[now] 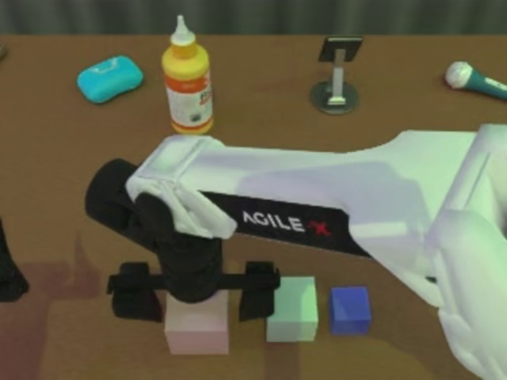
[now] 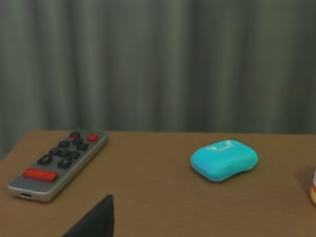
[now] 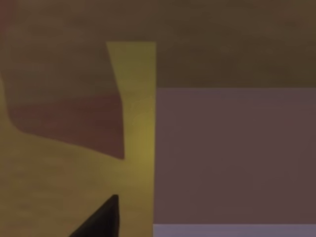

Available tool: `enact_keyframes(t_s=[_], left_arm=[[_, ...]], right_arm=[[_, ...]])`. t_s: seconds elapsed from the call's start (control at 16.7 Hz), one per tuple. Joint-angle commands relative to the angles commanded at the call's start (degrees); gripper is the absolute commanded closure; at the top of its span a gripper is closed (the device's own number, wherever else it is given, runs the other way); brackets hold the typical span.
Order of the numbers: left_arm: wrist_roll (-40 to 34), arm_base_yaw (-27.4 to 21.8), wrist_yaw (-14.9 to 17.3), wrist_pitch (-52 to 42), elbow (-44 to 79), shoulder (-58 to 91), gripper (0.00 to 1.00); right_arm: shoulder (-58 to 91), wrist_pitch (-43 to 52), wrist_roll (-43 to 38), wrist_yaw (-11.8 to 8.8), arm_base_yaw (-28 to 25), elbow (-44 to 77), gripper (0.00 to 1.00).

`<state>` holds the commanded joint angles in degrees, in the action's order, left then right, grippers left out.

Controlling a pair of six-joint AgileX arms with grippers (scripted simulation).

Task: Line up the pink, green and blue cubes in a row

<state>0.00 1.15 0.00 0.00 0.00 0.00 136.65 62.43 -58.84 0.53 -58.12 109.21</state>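
the pink cube (image 1: 198, 328) is being straddled by the right gripper (image 1: 194, 290), jaws spread wide; green cube (image 1: 292, 309) and blue cube (image 1: 350, 309) are lined up beside it.

A brown wooden table (image 1: 63, 158) carries a turquoise soap-like bar (image 1: 109, 77), a white-capped glue bottle (image 1: 188, 79), a small stand (image 1: 337, 75) and a microphone (image 1: 474, 80) along the upper edge of the top view. Pink (image 1: 198, 328), mint-green (image 1: 292, 310) and blue (image 1: 350, 309) cubes sit in a row at lower centre. A grey remote control (image 2: 58, 163) lies at the left wrist view's lower left.
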Motion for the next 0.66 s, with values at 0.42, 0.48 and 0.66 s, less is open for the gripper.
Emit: enact_keyframes(t_s=[0.42, 0.48, 0.66], left_arm=[[0.00, 0.00, 0.00, 0.00, 0.00, 0.00, 0.00], [0.00, 0.00, 0.00, 0.00, 0.00, 0.00, 0.00], [0.00, 0.00, 0.00, 0.00, 0.00, 0.00, 0.00]], right_arm=[[-1.24, 9.22, -0.12, -0.02, -0.21, 7.61, 0.00], [-1.56, 11.39, -0.09, -0.04, -0.29, 9.33, 0.00], [-2.31, 14.28, 0.06, -0.03, -0.38, 12.00, 0.00]])
